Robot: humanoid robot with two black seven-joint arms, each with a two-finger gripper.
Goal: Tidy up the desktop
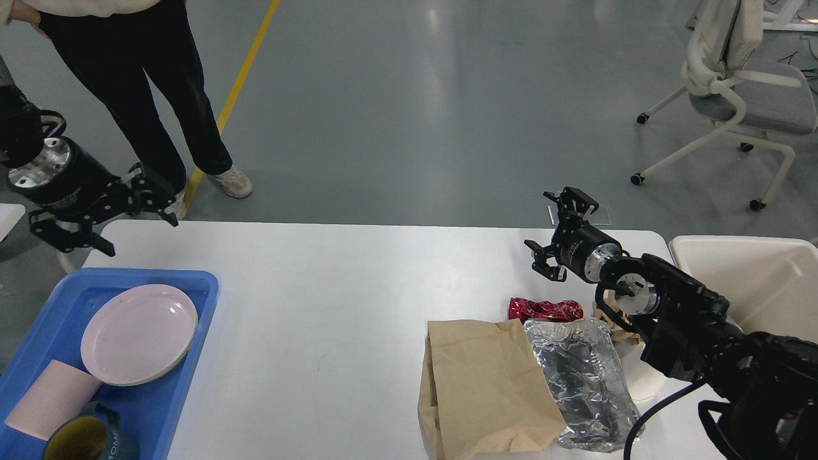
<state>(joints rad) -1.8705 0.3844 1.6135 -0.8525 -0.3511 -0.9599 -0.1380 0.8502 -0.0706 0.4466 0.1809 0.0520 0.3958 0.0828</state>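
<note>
The white desktop [332, 287] holds litter at its right front: a brown paper bag [486, 390] lying flat, a crumpled foil container [585, 377], a red crumpled wrapper [545, 310] and a scrap of crumpled brown paper [613, 322]. My right gripper [538, 220] is open and empty, above the table just beyond the red wrapper. My left gripper [144, 237] is open and empty, raised over the table's far left corner, beyond the blue tray.
The blue tray [160, 409] at the front left holds a pink plate [138, 333], a pink cup [48, 399] on its side and a teal mug [89, 437]. A cream bin [754, 281] stands off the right edge. A person [147, 96] stands beyond the far left corner; chairs stand on both sides.
</note>
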